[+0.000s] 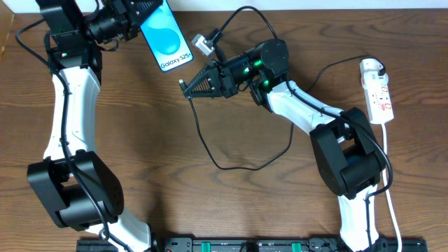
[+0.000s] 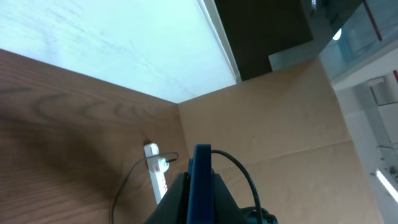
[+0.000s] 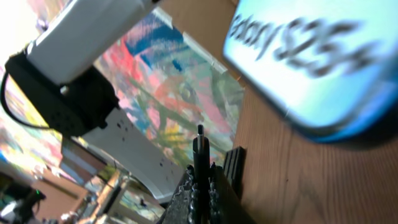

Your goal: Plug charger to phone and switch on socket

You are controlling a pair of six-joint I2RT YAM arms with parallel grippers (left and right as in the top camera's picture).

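Observation:
My left gripper (image 1: 148,19) is shut on the phone (image 1: 166,38) and holds it raised at the table's far left, blue screen and "Galaxy S25+" text showing. In the left wrist view the phone (image 2: 202,180) stands edge-on between the fingers (image 2: 202,202). My right gripper (image 1: 190,87) is shut on the charger's plug tip (image 3: 199,146), just below and right of the phone's lower end (image 3: 311,68); plug and phone are apart. The thin charger cable (image 1: 231,166) loops over the table. The white socket (image 1: 378,91) lies at the far right and also shows in the left wrist view (image 2: 157,174).
The table is brown wood (image 1: 210,210). The right arm's white link (image 1: 301,105) and black base joint (image 1: 346,157) lie between the cable loop and the socket. A white plug and black cable (image 1: 329,70) run to the socket's top end. A white cord (image 1: 392,210) trails down the right.

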